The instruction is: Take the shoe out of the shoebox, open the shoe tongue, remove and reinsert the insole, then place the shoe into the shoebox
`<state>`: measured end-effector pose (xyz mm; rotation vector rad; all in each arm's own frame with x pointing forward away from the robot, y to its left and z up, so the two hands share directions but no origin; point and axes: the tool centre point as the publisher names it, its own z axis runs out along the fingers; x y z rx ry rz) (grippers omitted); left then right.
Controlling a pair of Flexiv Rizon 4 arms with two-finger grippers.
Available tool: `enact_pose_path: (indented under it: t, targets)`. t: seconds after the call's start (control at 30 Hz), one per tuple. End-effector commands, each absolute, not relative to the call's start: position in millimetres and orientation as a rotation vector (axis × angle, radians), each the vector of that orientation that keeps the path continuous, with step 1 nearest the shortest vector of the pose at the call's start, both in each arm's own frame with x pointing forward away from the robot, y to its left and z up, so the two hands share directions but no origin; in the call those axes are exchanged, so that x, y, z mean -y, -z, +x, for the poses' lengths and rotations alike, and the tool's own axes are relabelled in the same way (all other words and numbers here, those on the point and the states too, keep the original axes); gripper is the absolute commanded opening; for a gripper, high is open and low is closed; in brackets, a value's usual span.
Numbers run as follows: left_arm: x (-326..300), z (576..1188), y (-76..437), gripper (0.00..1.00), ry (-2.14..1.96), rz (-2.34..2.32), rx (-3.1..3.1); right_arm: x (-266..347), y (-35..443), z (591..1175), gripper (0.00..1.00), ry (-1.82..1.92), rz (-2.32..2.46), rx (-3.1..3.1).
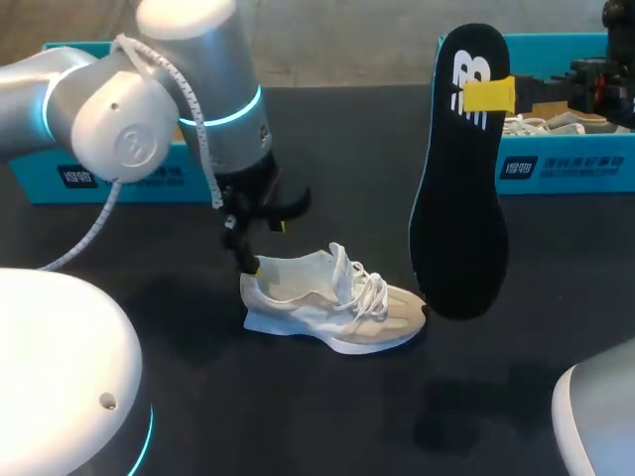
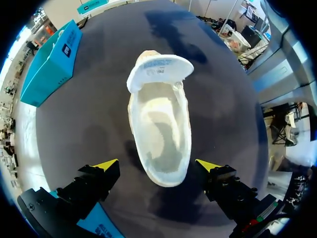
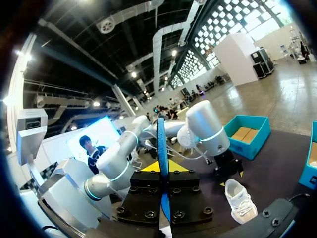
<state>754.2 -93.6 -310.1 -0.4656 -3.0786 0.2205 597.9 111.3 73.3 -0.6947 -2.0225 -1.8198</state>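
A beige shoe [image 1: 332, 302] with white laces stands upright on the black table. Seen in the left wrist view, the shoe [image 2: 161, 139] has its tongue [image 2: 159, 72] folded forward and its inside bare. My left gripper [image 1: 260, 233] hangs open just above the heel, and its yellow fingertips [image 2: 106, 164] stand wide on either side of the shoe without touching it. The black insole [image 1: 461, 198] hangs upright in the air to the right of the shoe. My right gripper [image 1: 486, 96] is shut on its upper end. From the right wrist the insole [image 3: 161, 148] shows edge-on between the fingers.
A blue shoebox [image 1: 109, 169] sits at the back left behind my left arm. A second blue box [image 1: 566, 159] at the back right holds another shoe and paper. Bare black table surrounds the shoe at the front.
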Motion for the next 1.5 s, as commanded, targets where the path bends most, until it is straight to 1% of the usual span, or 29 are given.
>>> enact_pose_path:
  t: [0.03,0.43,1.0,1.03,1.1,1.2,1.23,1.27,1.3,1.43,1.5]
  targets:
    - [112,763,319,1.0,-0.211,-0.46,3.075,-114,-73,600,0.0,1.817,-0.692,2.023]
    - [151,782,343,1.0,-0.245,-0.426,3.091,-114,-73,600,0.0,1.817,-0.692,2.023]
    - [179,796,371,1.0,-0.235,-0.401,3.092,-114,-73,600,0.0,1.817,-0.692,2.023]
    - [179,794,372,0.99,-0.232,-0.406,3.091,-114,-73,600,0.0,1.817,-0.692,2.023]
    - [179,791,373,0.92,-0.225,-0.433,3.082,-114,-73,600,0.0,1.817,-0.692,2.023]
    - [179,787,373,0.87,-0.219,-0.45,3.077,-114,-73,600,0.0,1.817,-0.692,2.023]
    - [179,785,374,0.84,-0.214,-0.456,3.077,-114,-73,600,0.0,1.817,-0.692,2.023]
    - [179,783,375,0.83,-0.21,-0.457,3.078,-114,-73,600,0.0,1.817,-0.692,2.023]
    - [179,782,376,0.79,-0.208,-0.461,3.077,-114,-73,600,0.0,1.817,-0.692,2.023]
    - [179,780,381,0.7,-0.194,-0.457,3.069,-114,-73,600,0.0,1.817,-0.692,2.023]
    - [178,779,383,0.67,-0.193,-0.451,3.06,-114,-73,600,0.0,1.817,-0.692,2.023]
